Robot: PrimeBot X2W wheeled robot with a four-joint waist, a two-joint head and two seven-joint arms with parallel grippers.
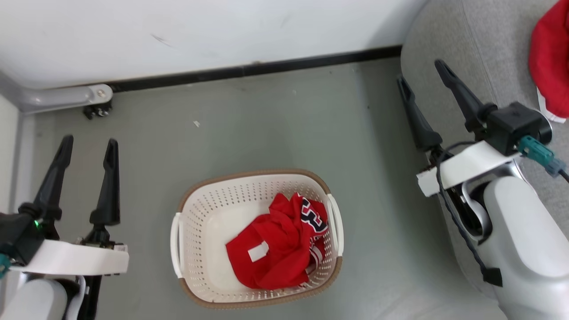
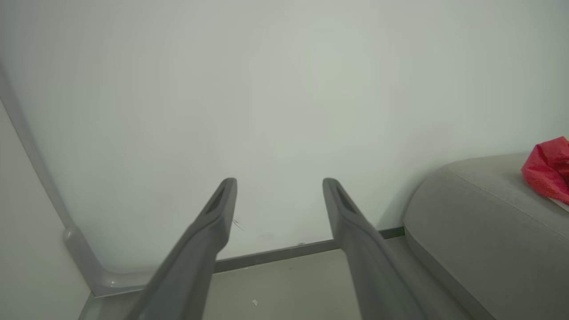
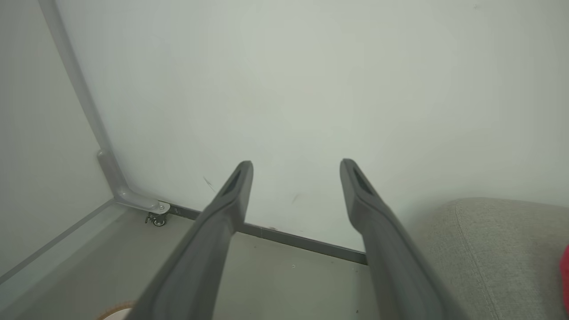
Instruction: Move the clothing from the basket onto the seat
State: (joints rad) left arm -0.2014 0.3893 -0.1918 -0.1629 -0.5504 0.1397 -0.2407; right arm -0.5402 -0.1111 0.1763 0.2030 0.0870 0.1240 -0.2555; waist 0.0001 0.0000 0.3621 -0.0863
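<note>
At the far left, a grey tube (image 1: 62,98) runs along the foot of the white wall (image 1: 213,31) and ends at a small castor (image 1: 97,110) on the grey floor (image 1: 249,129). A dark skirting strip (image 1: 266,67) runs along the base of the wall.

Near of that, at the lower left of the head view, the left gripper (image 1: 90,141) hangs over bare floor. Its two dark fingers are spread wide with nothing between them. In its wrist view the left gripper (image 2: 280,182) points at the wall, again with a clear gap between the fingers.

Right of it, in the middle of the floor, stands the basket (image 1: 249,174), cream and perforated, with a brown rim and a handle on each side. A red jersey (image 1: 275,249) lies crumpled in its right half, with a white tag (image 1: 258,251) facing up and navy-and-white lettering (image 1: 312,216) on its far right fold. The left part of the basket's bottom is bare.

Further right, the right gripper (image 1: 420,72) is raised over the left edge of the seat (image 1: 480,53), its fingers spread apart and holding nothing. Its wrist view shows the right gripper (image 3: 296,163) aimed at the wall, the seat (image 3: 480,249) to its right and a sliver of the basket's rim (image 3: 116,311) at the bottom edge.

At the far right a second red garment (image 1: 551,58) rests on the grey seat, with white trim at its near edge. The left wrist view also shows it (image 2: 549,171) lying on the seat (image 2: 480,222).
</note>
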